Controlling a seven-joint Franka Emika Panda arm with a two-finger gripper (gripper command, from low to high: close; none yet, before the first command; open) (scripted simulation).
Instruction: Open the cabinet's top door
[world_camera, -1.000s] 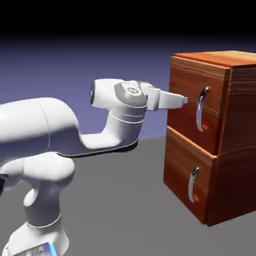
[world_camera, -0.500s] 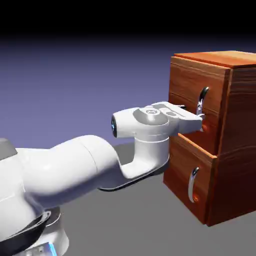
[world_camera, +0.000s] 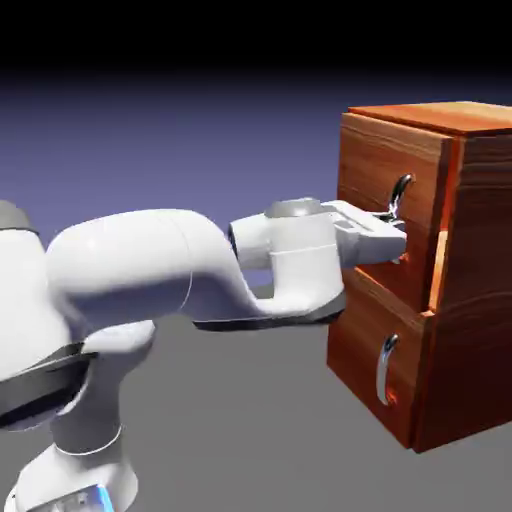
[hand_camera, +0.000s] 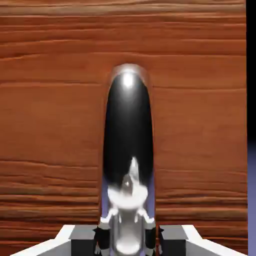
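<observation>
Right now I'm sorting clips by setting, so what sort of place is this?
Probably a simulated robot test scene: a white arm, a wooden cabinet and a plain blue-violet backdrop.

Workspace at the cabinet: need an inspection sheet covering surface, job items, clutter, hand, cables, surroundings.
Surface: plain dark grey tabletop, no marks seen
Job items: top door slightly ajar, gap along its edge on the exterior view's right; its curved silver handle between the fingertips; lower panel looks closed, its handle untouched
Clutter: nothing seen
Hand: hand shut on the top door's handle, toward the handle's lower part in the exterior view
Cables: nothing seen
Surroundings: plain blue-violet backdrop, black toward the top
</observation>
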